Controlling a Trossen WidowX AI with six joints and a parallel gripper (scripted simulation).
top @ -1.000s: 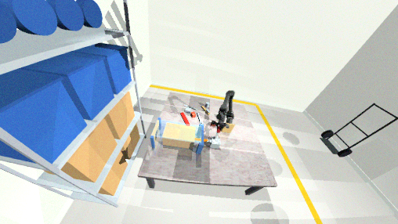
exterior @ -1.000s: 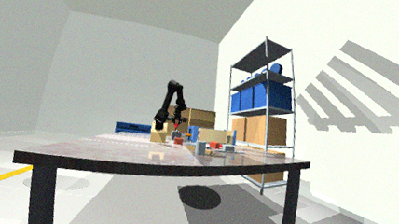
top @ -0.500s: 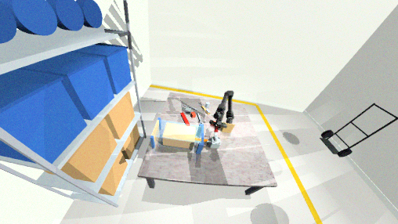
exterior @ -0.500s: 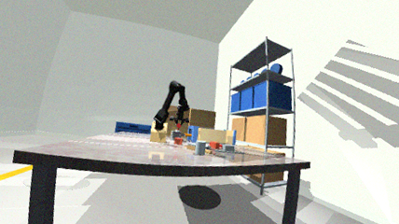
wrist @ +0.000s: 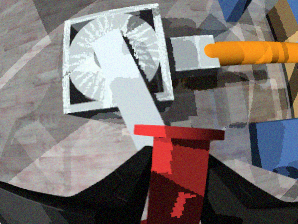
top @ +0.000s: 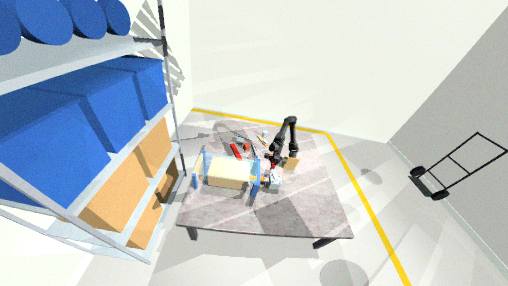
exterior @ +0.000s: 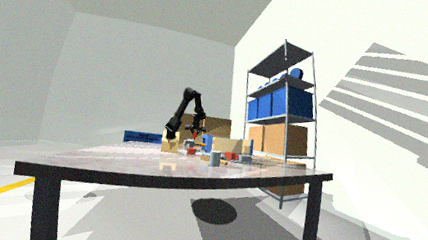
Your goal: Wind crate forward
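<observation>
My gripper (top: 272, 158) (exterior: 195, 130) (wrist: 173, 155) is shut on the red grip of the winch handle (wrist: 180, 167). The handle's grey arm (wrist: 134, 102) reaches over the round top of the winch (wrist: 82, 60) (top: 274, 182) (exterior: 188, 144); the key and hole are hidden beneath it. An orange strap (wrist: 255, 52) (top: 258, 178) runs from the winch toward the crate. The cream crate (top: 229, 173) (exterior: 228, 146) looks flat between the blue posts (top: 255, 190) (exterior: 206, 143) of the cubby. Its front is near the winch-side posts; whether it touches the steel frame I cannot tell.
A red bar (top: 236, 151), a red block (top: 246, 146) and other small tools lie behind the cubby on the bench (top: 300, 215). A tan block (top: 291, 163) stands beside the arm. A blue post (wrist: 277, 147) is right of the gripper in the wrist view.
</observation>
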